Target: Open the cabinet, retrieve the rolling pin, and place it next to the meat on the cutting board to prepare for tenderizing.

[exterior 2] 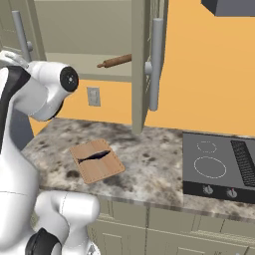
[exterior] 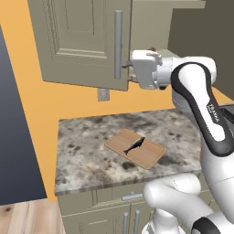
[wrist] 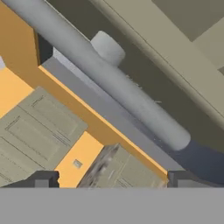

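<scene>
Speckled counter (exterior 2: 149, 149) with cutting board (exterior 2: 97, 162), meat (exterior 2: 94, 157) on top

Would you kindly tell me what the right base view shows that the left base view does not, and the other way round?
Right base view alone: the reddish-brown wooden rolling pin lying on the shelf inside the open grey-green wall cabinet, and a black cooktop set in the counter. Left base view alone: the open tool at the cabinet door's long silver bar handle, and a strip of light wood floor. Both share the speckled stone counter, the light tan cutting board and the thin dark meat lying on it.
</scene>
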